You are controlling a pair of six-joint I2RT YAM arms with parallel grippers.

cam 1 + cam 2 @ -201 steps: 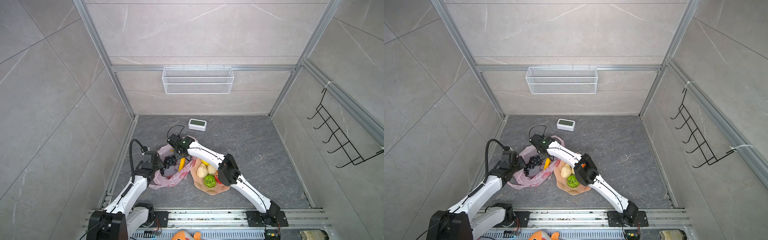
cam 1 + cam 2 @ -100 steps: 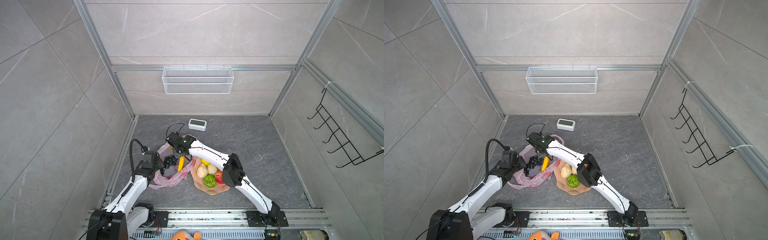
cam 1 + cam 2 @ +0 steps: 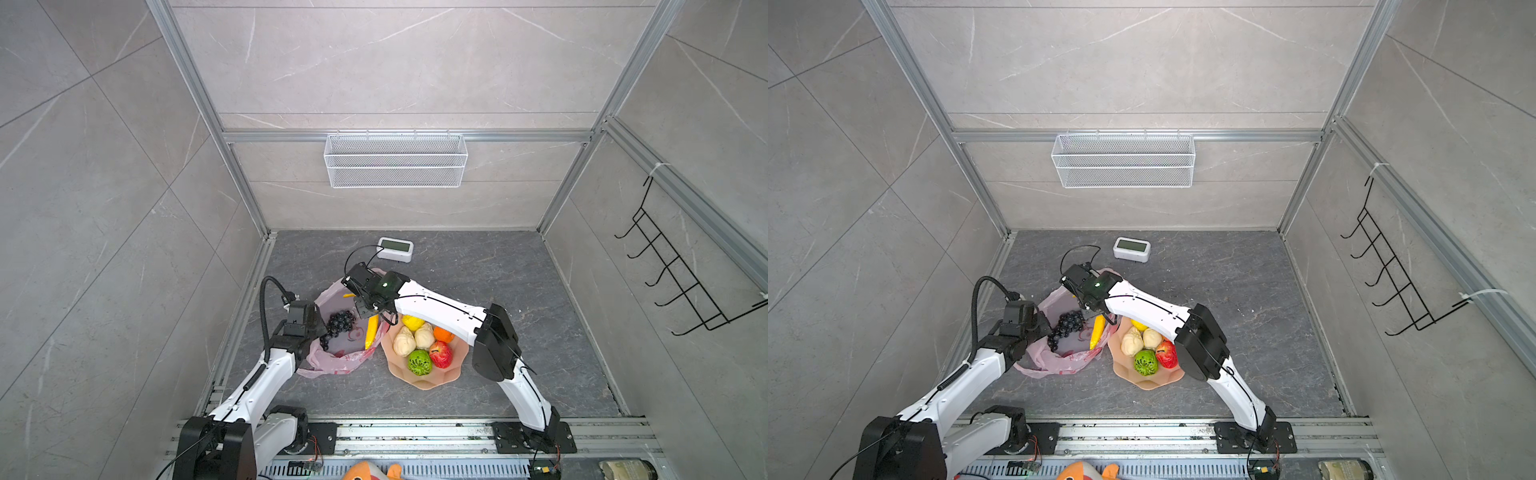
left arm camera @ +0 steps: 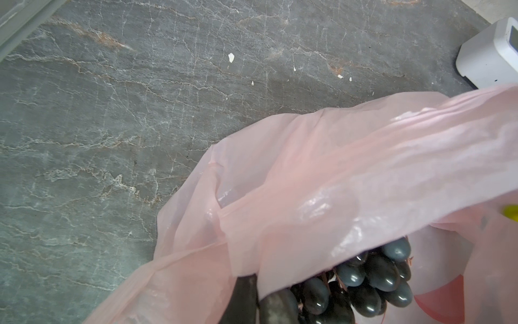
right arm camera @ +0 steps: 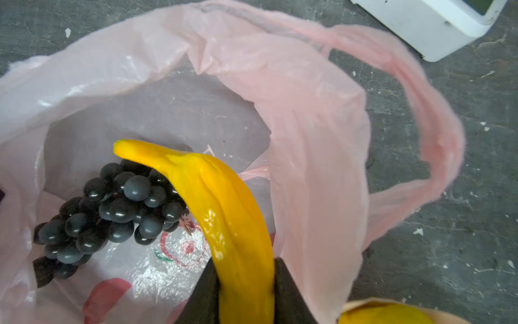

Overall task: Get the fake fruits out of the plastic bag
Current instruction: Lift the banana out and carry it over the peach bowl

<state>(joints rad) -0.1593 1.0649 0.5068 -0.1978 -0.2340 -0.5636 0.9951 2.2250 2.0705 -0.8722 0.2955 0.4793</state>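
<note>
right claw point(image 5: 247, 283) clamping banana point(image 5: 224, 213), left claw point(image 4: 259, 300) pinching pink bag point(image 4: 308, 174)

I count one plastic bag point(image 3: 332, 365), one banana point(image 3: 371, 330) and one grape bunch point(image 3: 338, 324) at lower centre-left. In the one bowl point(image 3: 432, 380) beside them: two beige lumps point(image 3: 404, 341), one lemon point(image 3: 412, 322), one orange point(image 3: 443, 334), one apple point(image 3: 440, 354), one green bumpy fruit point(image 3: 419, 361). Upper centre, one wire basket point(image 3: 395, 160).

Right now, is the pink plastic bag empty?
Not empty: dark purple grape bunch lies in the bag; right gripper holds yellow banana above.
</note>
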